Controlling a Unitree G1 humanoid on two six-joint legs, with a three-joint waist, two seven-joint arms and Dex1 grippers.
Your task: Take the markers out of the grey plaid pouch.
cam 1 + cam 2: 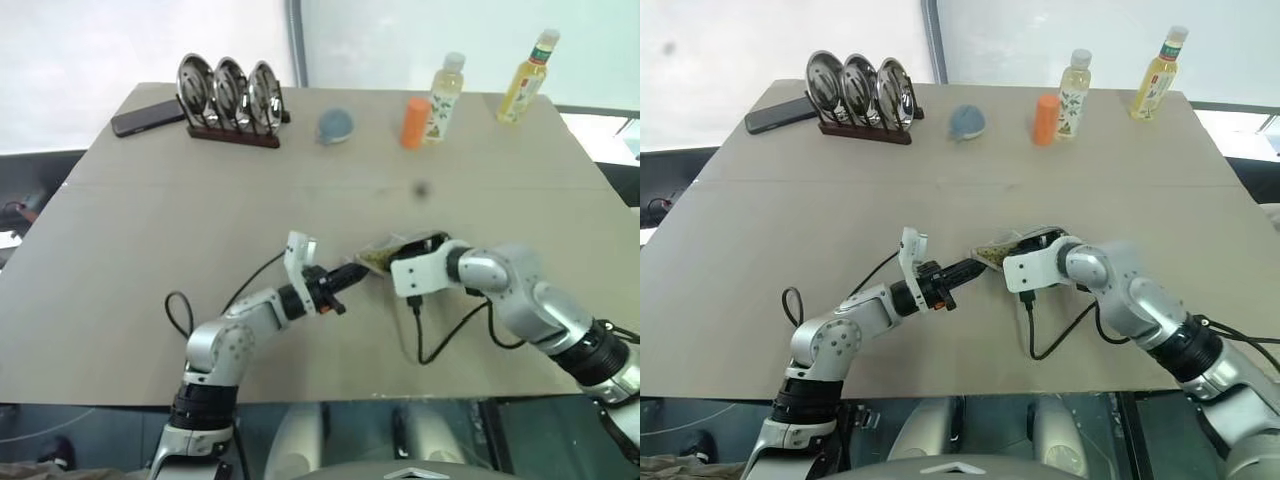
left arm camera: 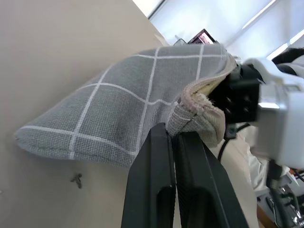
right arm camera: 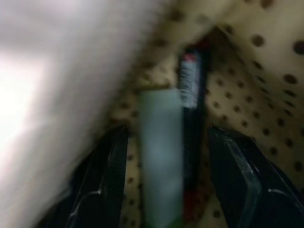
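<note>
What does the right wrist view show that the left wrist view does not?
Right wrist view: the pouch's dotted yellowish lining, with the pale teal highlighter and black-and-red marker lying between the open right gripper's fingers. Left wrist view: the grey plaid pouch from outside, its rim pinched in the shut left gripper. Both show the pouch.

A wide tan counter (image 1: 150, 230) is seen under even light; a pale wall (image 1: 130, 40) and a grey upright post (image 1: 296, 40) are set behind its far edge.
</note>
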